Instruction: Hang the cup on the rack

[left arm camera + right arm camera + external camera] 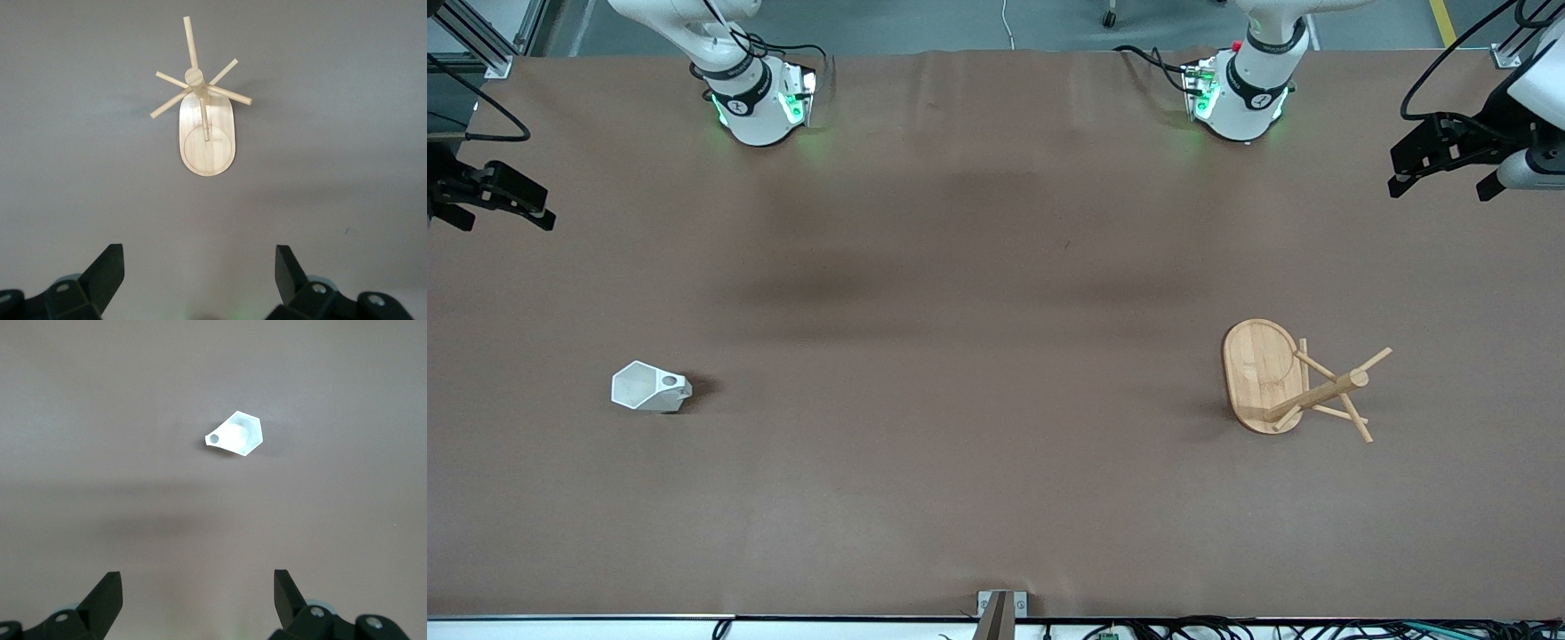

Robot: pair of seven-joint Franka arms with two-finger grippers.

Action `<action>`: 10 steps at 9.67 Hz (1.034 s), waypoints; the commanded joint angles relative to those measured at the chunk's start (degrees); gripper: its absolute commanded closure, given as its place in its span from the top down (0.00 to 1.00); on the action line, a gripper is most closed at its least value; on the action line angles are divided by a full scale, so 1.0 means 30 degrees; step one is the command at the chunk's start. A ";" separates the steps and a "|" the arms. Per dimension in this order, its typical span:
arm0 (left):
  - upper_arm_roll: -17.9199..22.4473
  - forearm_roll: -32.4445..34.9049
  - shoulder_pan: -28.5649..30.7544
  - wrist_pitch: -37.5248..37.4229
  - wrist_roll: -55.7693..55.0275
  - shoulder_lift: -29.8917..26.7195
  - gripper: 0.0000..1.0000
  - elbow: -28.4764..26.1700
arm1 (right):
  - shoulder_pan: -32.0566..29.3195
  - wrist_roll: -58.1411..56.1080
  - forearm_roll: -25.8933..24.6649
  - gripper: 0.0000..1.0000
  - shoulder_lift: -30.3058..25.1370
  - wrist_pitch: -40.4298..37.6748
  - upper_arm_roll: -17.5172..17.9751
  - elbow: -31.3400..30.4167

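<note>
While both wait, cup (649, 388) lies well apart.

Left arm: rises from its base at about 1 o'clock in the front view and extends out to the 3 o'clock edge. Left gripper (1440, 178) hangs in the air there, fingers spread wide (200, 270). Right arm: rises from its base at about 11 o'clock and extends out to the 9 o'clock edge. Right gripper (503, 200) hangs in the air there, fingers likewise spread wide (198, 592). Both grippers hold nothing.
</note>
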 commanded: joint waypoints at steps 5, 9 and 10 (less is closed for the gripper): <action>-0.0005 0.0237 -0.0028 0.0012 0.0331 0.0001 1.00 -0.0362 | -0.1299 -0.0208 -0.0287 1.00 0.0770 0.2512 0.0000 -0.1450; -0.0034 0.0237 0.0001 -0.0310 0.0272 0.0118 1.00 -0.0391 | -0.1917 -0.0209 -0.0287 1.00 0.3842 0.7668 -0.0001 -0.3386; -0.0006 0.0237 0.0001 -0.0310 0.0272 0.0147 1.00 -0.0362 | -0.2033 -0.0209 -0.0287 1.00 0.5068 0.8608 -0.0001 -0.3534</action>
